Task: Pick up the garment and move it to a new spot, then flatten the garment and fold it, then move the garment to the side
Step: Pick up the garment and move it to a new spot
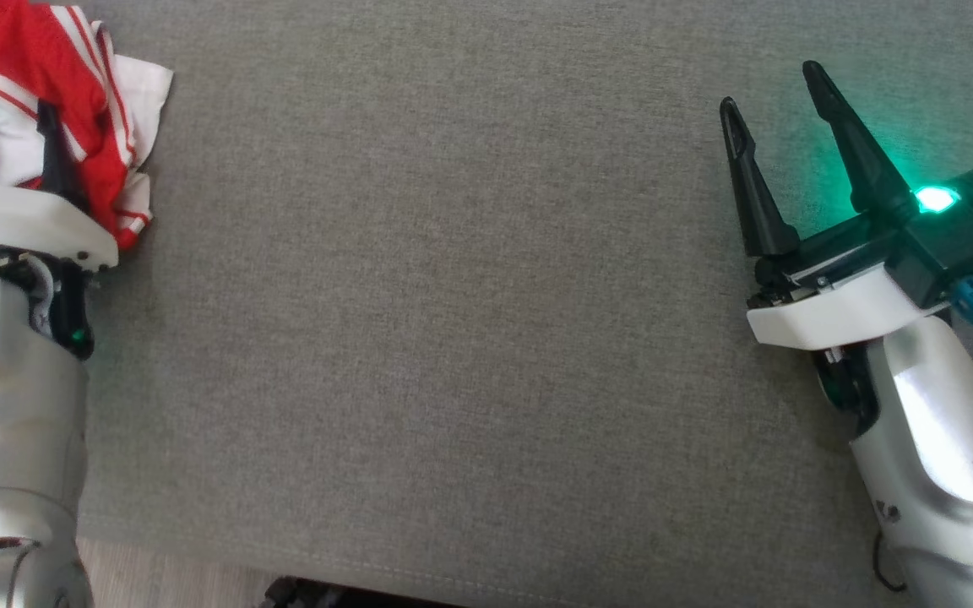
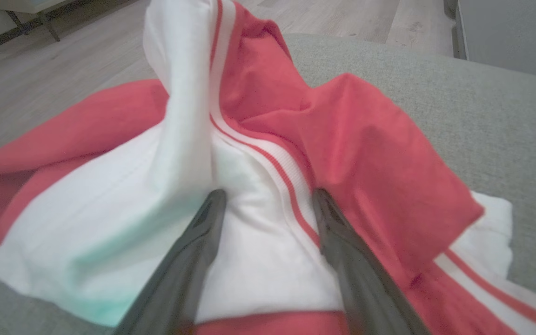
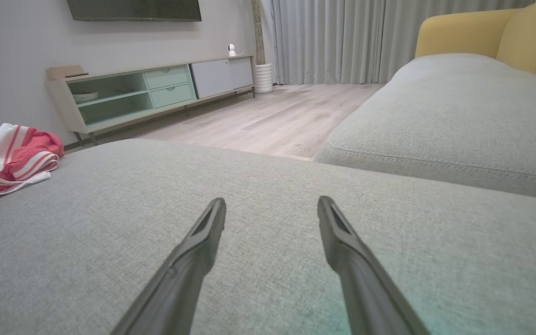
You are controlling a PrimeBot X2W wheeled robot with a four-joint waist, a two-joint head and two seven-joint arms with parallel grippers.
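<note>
- The garment (image 1: 22, 51), a red piece with white panels and stripes, lay crumpled in a heap at the far left corner of the grey sofa cushion (image 1: 453, 338), close to its edge.
- The left hand (image 1: 15, 118) was right at the heap, its two dark fingers spread wide and pointing into the cloth. In the left wrist view a white fold with a red stripe lay between the fingers, which had not closed on it.
- The right hand (image 1: 771, 84) hovered over bare cushion at the far right, its fingers equally wide and holding nothing. The garment lay well apart from it, across the whole cushion to its left.
- The left arm was therefore plainly the nearer one, and the first pick-up looked to be its job.
- The heap was bunched, with one white ridge standing up beyond the fingertips, so no long axis could be read from it.
- The likely next step was to close the left fingers on the fold between them and carry the garment right, toward the open middle of the cushion.
- A risk was catching only one thin layer, which would leave the rest trailing near the cushion's edge.
</note>
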